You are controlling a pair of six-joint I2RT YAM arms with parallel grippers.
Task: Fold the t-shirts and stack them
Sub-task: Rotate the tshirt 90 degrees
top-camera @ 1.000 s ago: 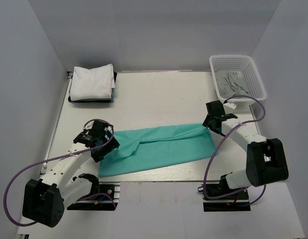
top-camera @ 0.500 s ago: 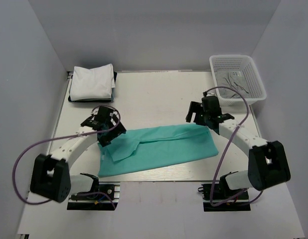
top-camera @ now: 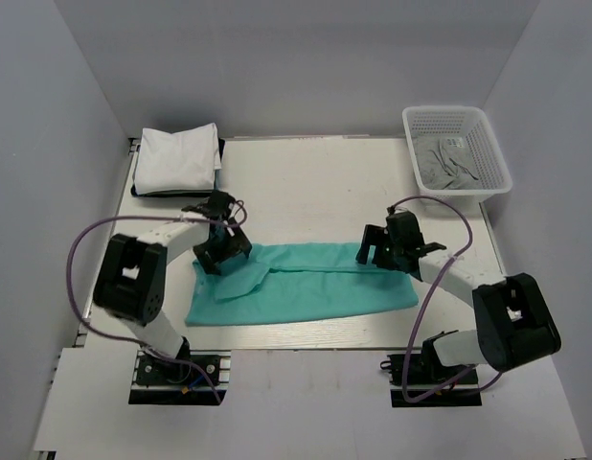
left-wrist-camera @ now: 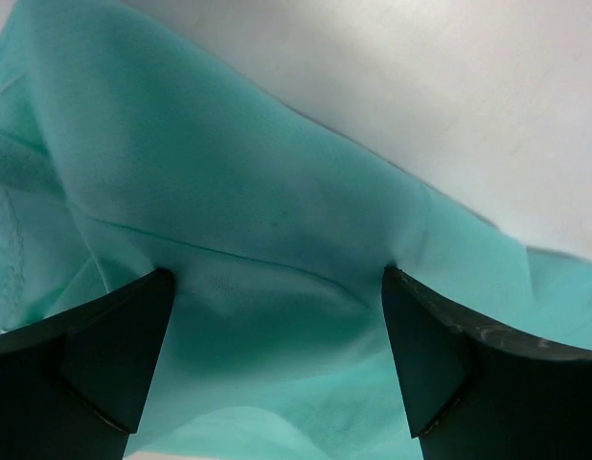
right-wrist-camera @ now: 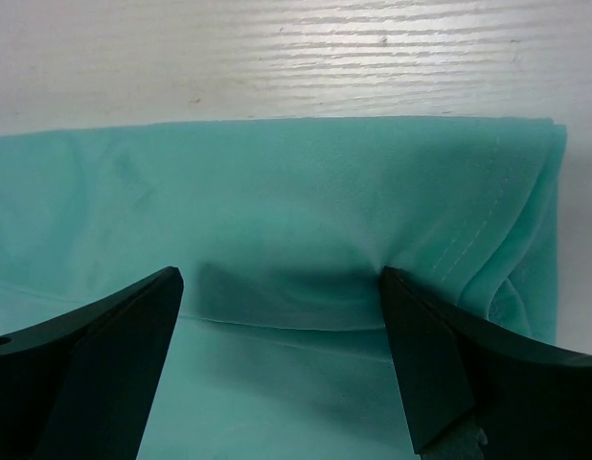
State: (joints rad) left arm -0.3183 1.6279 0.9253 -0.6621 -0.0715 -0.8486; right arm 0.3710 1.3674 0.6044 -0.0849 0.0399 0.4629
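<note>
The teal-green t-shirt (top-camera: 306,286) lies folded into a long strip across the middle of the table. My left gripper (top-camera: 222,251) is open, with both fingertips pressed on the shirt's far left end; the cloth (left-wrist-camera: 277,192) bunches between the fingers (left-wrist-camera: 104,345). My right gripper (top-camera: 377,251) is open, its fingertips pressed on the shirt's far edge near the right end, where a fold line (right-wrist-camera: 286,321) runs between the fingers (right-wrist-camera: 449,364). A stack of folded white t-shirts (top-camera: 176,158) sits at the back left.
A white mesh basket (top-camera: 488,129) at the back right holds a crumpled grey cloth (top-camera: 447,163). The white stack rests on a dark tray (top-camera: 171,192). Bare table (top-camera: 315,187) lies between the stack and the basket.
Both grippers have moved from the strip's outer ends onto its far edge and come down onto the cloth. The shirt's left end has shifted slightly.
</note>
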